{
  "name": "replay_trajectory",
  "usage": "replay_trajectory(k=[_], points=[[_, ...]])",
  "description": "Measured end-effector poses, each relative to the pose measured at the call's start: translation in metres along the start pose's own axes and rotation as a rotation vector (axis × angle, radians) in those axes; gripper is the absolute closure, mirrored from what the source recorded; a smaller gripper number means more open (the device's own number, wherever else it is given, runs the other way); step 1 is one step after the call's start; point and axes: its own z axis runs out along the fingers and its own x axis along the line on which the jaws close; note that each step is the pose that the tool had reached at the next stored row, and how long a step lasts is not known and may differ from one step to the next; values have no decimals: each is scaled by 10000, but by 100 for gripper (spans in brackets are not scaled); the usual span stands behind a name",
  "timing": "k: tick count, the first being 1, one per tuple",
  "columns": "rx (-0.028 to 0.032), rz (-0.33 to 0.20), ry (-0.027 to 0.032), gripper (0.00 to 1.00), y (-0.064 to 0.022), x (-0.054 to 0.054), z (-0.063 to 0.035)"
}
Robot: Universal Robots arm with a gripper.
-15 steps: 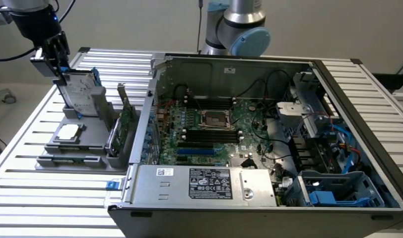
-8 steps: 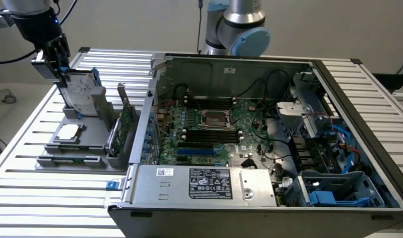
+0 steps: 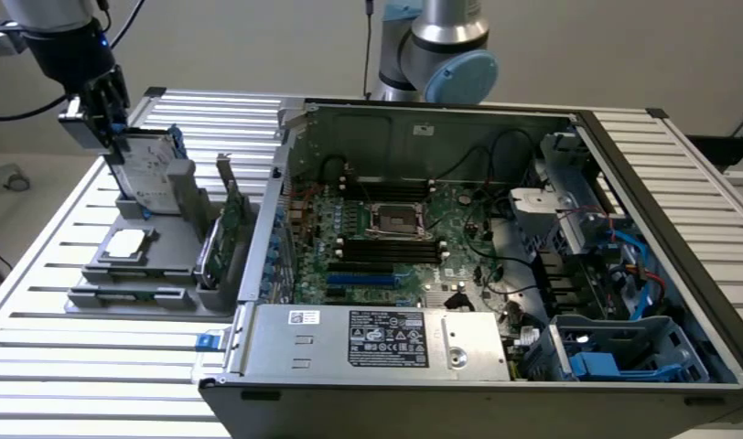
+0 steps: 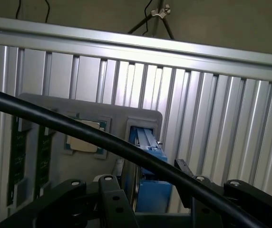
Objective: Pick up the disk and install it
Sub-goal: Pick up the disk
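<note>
Pickup not yet made: my gripper (image 3: 101, 128) hangs open just above the disk (image 3: 156, 169), jaws spread to either side of its upper edge, gripping nothing. The disk stands on edge in its holder (image 3: 164, 270) beneath me, long axis apparently upright, blue frame edge up. Not yet installed in the case (image 3: 421, 128).

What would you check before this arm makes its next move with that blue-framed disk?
1. Disk upright in its grey holder: ok.
2. Jaws open: ok.
3. Disk's blue frame between the jaws: ok.
4. Jaws touching the disk: cannot tell.
5. Computer case lid off: ok.
6. Black cable clear of the disk: cannot tell.
</note>
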Motion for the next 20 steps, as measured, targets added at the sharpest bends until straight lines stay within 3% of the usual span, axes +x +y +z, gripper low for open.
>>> replay_trajectory(k=[8, 20], points=[[-1, 22, -5, 46, 32, -5, 20], [3, 265, -68, 46, 36, -5, 22]])
